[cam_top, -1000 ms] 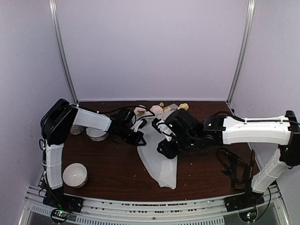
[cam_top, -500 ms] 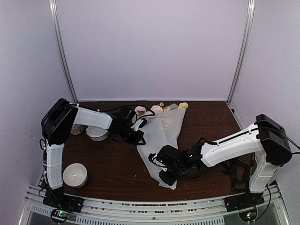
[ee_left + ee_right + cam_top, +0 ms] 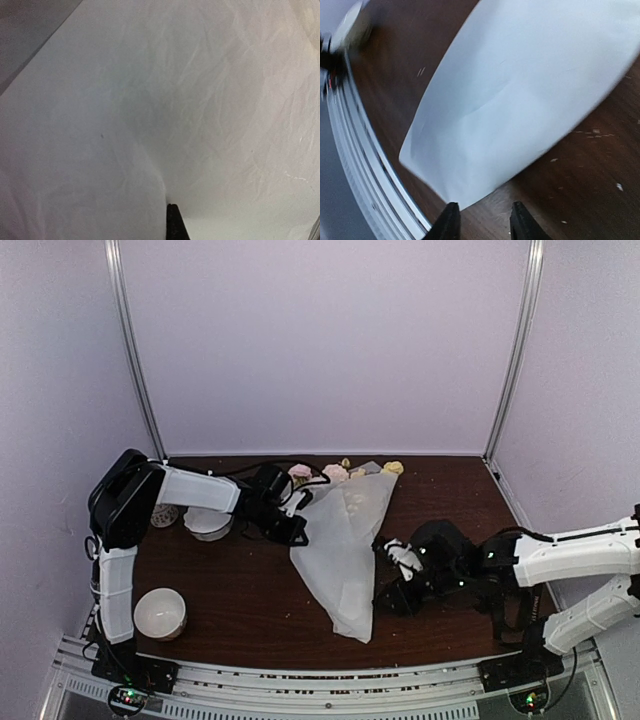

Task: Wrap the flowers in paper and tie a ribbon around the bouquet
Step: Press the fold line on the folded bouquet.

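The paper point(image 3: 345, 540) lies folded into a long cone, and its narrow end point(image 3: 470, 170) points at the near table edge. Pink and yellow blooms of the flowers point(image 3: 335, 472) show at its wide far end. My left gripper point(image 3: 292, 528) is at the cone's left edge. In the left wrist view the paper point(image 3: 165, 110) fills the frame and creases at the one dark fingertip point(image 3: 173, 224), so that gripper is shut on it. My right gripper point(image 3: 484, 225) stands open just right of the narrow end, low over bare wood, touching nothing. The black ribbon point(image 3: 512, 612) lies at the right, partly under the right arm.
A white bowl point(image 3: 160, 612) sits near the front left. Another bowl point(image 3: 207, 524) and a small round dish point(image 3: 163, 515) are behind the left arm. A metal rail point(image 3: 320, 680) runs along the near edge. Crumbs dot the wood point(image 3: 595, 132).
My right arm swept from over the cone's middle down to its narrow end, then drew back to the right. The paper keeps about the same shape and width. The left gripper stayed put.
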